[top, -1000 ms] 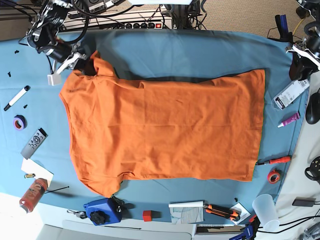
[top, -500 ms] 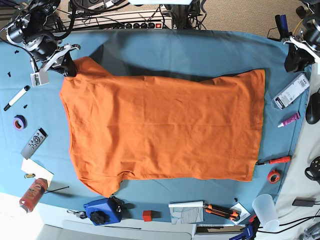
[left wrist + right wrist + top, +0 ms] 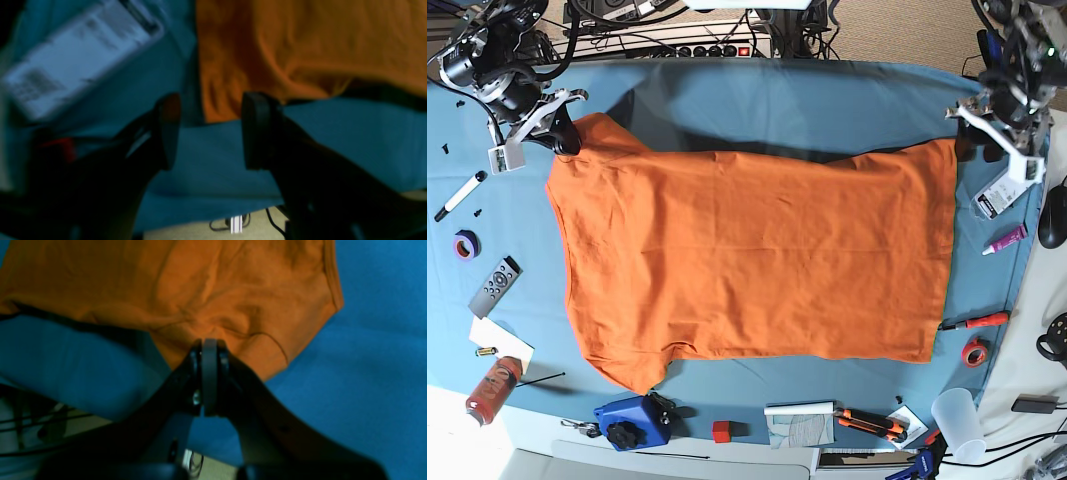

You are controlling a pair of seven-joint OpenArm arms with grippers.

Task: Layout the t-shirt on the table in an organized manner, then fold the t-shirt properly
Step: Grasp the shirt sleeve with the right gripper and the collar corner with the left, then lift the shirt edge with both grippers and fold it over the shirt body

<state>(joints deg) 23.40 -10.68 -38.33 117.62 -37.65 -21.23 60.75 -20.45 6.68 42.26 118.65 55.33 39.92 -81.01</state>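
**Orange shirt spread flat, one sleeve pinched, the other arm's fingers apart**

The t-shirt (image 3: 757,255) lies spread across the middle of the table (image 3: 827,105), its blue-teal cloth showing on every side. The collar end points toward the base view's left, the hem runs down the view's right side, and one sleeve juts out at the lower left.

The right gripper (image 3: 209,355) sits at the shirt's upper-left corner in the base view. In its wrist view the two dark fingers (image 3: 195,360) are pressed together with only a thin grey strip between them, and their tips meet the edge of the orange sleeve, where the fabric bunches into wrinkles. It is clamped on the sleeve of the t-shirt.

The left gripper (image 3: 208,131) is at the opposite end, by the hem corner at the base view's upper right. Its fingers (image 3: 255,130) stand well apart with bare blue cloth between them. The orange hem corner lies just beyond the fingertips; whether a tip touches it cannot be told from the blurred wrist picture. Nothing is held.

A white labelled box (image 3: 1010,185) lies on the cloth just beside this gripper, near the hem.
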